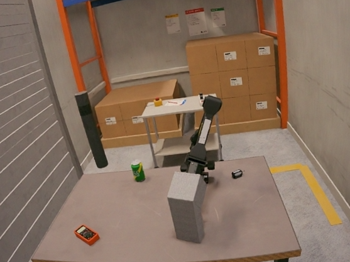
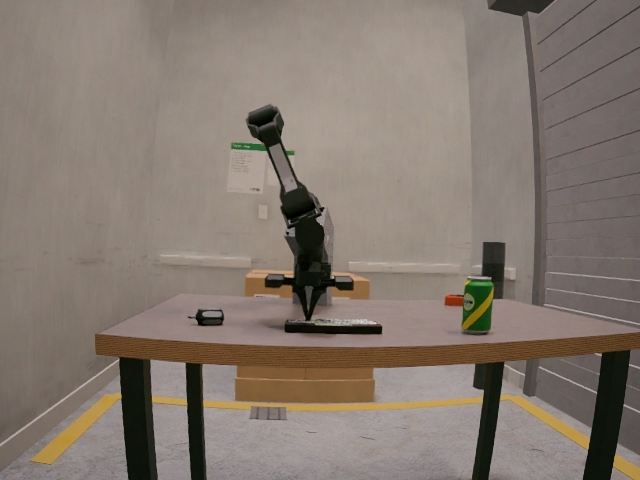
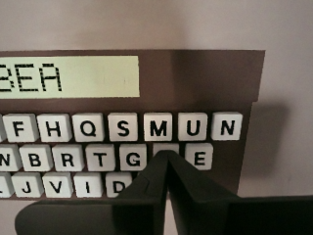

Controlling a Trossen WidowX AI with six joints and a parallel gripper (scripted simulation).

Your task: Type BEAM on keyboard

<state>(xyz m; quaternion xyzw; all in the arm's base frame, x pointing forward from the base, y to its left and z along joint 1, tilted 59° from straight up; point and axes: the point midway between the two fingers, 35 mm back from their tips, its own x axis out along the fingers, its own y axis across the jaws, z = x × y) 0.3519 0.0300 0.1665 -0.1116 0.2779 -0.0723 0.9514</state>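
The dark keyboard (image 2: 333, 326) lies on the table, hidden behind the grey block in the top view. In the wrist view its white keys fill the frame and its green display (image 3: 68, 76) reads "BEA". My gripper (image 3: 165, 157) is shut and empty, its joined fingertips pointing down on the key between G and E, just below the M key (image 3: 157, 126). That key is mostly hidden by the fingers. In the exterior view the fingertips (image 2: 308, 313) touch the keyboard's left part.
A tall grey block (image 1: 186, 206) stands mid-table in front of the arm. A green can (image 1: 137, 171), an orange multimeter (image 1: 86, 234) and a small black device (image 1: 237, 173) lie on the table. Boxes and a small white cart stand behind.
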